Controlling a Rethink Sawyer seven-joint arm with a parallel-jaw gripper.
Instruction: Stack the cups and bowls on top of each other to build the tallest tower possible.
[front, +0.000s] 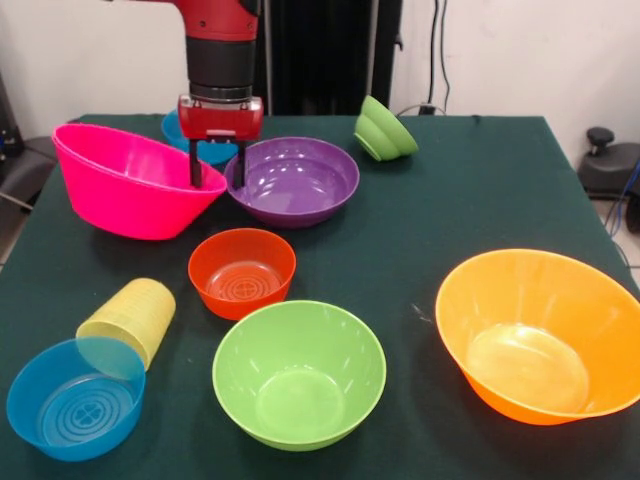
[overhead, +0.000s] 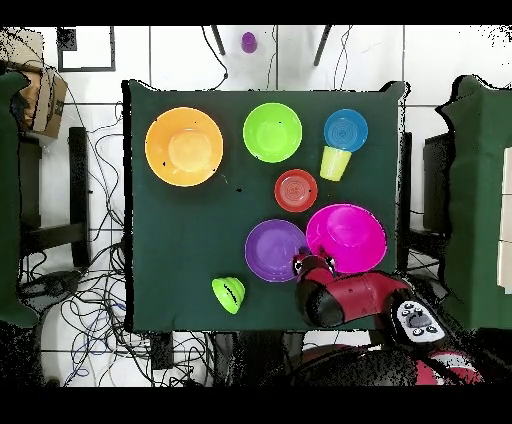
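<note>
My gripper (front: 217, 166) is open, low at the back of the table. Its fingers straddle the right rim of the big pink bowl (front: 130, 180), which sits tilted, next to the purple bowl (front: 292, 182). In the overhead view the gripper (overhead: 303, 266) sits between the pink bowl (overhead: 346, 238) and the purple bowl (overhead: 275, 250). The yellow cup (front: 128, 318) lies on its side against a small blue bowl (front: 75, 400). The red-orange bowl (front: 242, 272), a lime green bowl (front: 298, 372) and the orange bowl (front: 535, 335) stand singly. No tower shows.
A second small blue bowl (front: 185, 133) sits behind the gripper. A smaller lime green bowl (front: 383, 130) lies on its side at the back. The dark green table (front: 420, 250) ends close by the orange bowl on the right.
</note>
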